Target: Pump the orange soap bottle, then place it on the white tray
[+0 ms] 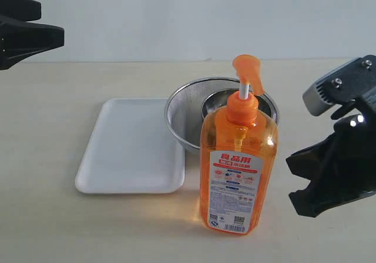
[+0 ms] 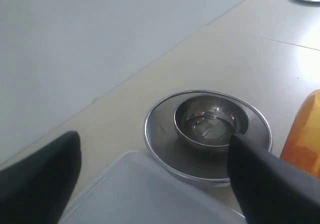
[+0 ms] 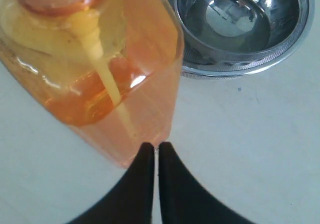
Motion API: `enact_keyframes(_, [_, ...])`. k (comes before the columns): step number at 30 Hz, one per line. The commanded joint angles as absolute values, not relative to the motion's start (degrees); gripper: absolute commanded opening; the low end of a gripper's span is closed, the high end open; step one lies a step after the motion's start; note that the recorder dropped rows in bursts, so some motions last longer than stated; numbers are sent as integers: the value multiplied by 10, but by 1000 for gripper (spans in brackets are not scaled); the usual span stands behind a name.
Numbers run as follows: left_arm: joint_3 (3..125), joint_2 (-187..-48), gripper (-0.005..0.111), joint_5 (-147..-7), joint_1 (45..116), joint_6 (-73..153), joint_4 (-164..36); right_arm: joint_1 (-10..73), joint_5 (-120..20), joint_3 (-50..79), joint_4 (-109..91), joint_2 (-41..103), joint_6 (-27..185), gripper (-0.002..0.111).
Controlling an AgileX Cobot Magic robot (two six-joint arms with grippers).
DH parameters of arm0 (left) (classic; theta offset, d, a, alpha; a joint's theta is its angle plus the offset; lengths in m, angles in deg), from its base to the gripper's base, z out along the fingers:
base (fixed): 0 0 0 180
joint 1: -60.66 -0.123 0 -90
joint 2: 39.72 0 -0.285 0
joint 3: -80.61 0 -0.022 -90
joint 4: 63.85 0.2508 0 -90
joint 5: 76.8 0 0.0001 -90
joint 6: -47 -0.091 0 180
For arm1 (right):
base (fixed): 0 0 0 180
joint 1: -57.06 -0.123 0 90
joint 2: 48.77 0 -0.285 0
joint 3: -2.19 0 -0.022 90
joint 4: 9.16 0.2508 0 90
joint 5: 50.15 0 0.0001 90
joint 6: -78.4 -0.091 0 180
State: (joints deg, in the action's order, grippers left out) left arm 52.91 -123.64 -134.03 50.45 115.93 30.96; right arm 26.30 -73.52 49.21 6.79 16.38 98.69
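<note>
Plain lab-style test bench.
Bare beige table meets a blank white wall along its far edge.

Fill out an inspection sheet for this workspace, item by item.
Surface: pale table, plain and matte.
Job's things: orange soap bottle upright on the table, pump stem raised, beside the white tray, not on it; the tray holds nothing.
Clutter: steel mesh strainer behind the bottle, steel bowl inside it.
Grippers: left gripper open, away from the bottle, holding nothing; right gripper shut, beside the bottle, holding nothing.
Cables: nothing seen.
Surroundings: plain pale wall behind the table.
</note>
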Motion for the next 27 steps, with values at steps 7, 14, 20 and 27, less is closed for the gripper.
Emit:
enact_keyframes(7, [527, -1232, 74, -1337, 503, 1158, 308, 261, -733, 487, 81, 163, 978, 80])
enact_keyframes(14, [527, -1232, 74, -1337, 503, 1158, 308, 261, -736, 487, 81, 163, 974, 105])
enact_keyframes(20, [527, -1232, 74, -1339, 503, 1158, 308, 261, -735, 487, 81, 163, 1025, 105])
enact_keyframes(27, [527, -1232, 74, -1339, 503, 1158, 308, 261, -705, 488, 88, 163, 1088, 87])
